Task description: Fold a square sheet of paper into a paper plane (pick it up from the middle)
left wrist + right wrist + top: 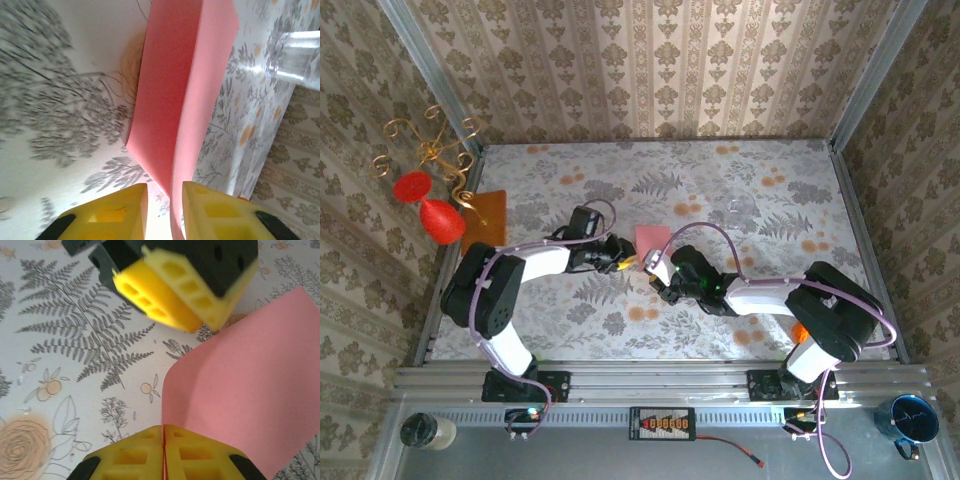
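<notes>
Red goblets [440, 220] are hanging off a gold stand [432, 145] by the far left wall, and I'm seeing an orange paper [486, 220] lying flat on the table [570, 310] just beside them. Moving right, my left arm [495, 285] is reaching inward over the floral surface, with the left gripper [622, 264] sitting near table centre. On the left wrist view its yellow fingers [120, 212] are standing slightly apart, released. The sheet [170, 100] is running through the gap and lying against one finger only, so nothing is being clamped there. That sheet, salmon pink, is sitting mid-table just beyond the two grippers and between them. It is curling upward, so part of it is standing off the table; I'm not able to tell how much is touching the surface. Next right, my right gripper [656, 276] is pointing back toward the left one, their tips near each other. On the right wrist view its fingers [130, 457] are pressing together, clenched on the sheet's near edge, with a thin pink line showing in the seam. Beyond and right of the sheet a clear glass [300, 55] is standing on the table, apart from it. My right arm [825, 310] is stretching in from the right side. A blue mug [910, 420] is sitting on the near ledge at far right.
</notes>
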### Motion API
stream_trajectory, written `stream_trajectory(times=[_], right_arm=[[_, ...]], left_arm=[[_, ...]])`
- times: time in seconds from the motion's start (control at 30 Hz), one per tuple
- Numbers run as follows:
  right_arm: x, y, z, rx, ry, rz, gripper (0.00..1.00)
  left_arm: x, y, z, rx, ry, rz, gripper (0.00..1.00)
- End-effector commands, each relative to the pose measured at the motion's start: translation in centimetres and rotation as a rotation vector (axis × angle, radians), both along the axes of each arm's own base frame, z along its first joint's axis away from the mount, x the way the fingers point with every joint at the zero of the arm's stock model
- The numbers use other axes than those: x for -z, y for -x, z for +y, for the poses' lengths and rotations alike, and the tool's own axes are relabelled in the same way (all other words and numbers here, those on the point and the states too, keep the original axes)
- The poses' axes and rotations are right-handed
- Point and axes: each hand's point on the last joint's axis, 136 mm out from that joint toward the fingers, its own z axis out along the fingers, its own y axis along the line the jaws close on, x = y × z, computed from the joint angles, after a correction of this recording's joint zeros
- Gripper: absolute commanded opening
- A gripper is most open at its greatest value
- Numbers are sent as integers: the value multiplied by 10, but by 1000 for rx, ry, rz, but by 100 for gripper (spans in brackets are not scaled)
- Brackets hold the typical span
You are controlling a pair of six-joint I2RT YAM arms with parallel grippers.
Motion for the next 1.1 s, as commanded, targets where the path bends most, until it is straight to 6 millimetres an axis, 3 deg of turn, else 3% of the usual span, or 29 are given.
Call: stream_trajectory(times=[0.0,0.17,0.33,0.47,0.7,1.07], right_arm=[[-8,13,4,-34,-54,67,9],[-4,28,9,-60,-104,168,6],[4,42,10,-66,-142,260,6],[8,51,11,-70,-163,324,6],[13,53,8,-39,-173,349,7],[16,22,-13,171,-130,330,6]], left_arm=[[-7,-4,33,-17,-103,-57,27],[-35,-11,27,24,-84,-163,30],[-39,-11,0,125,-108,-200,30],[-26,-12,-19,202,-175,-186,29],[13,-12,-36,261,-232,-94,23],[48,2,-40,357,-314,-26,19]])
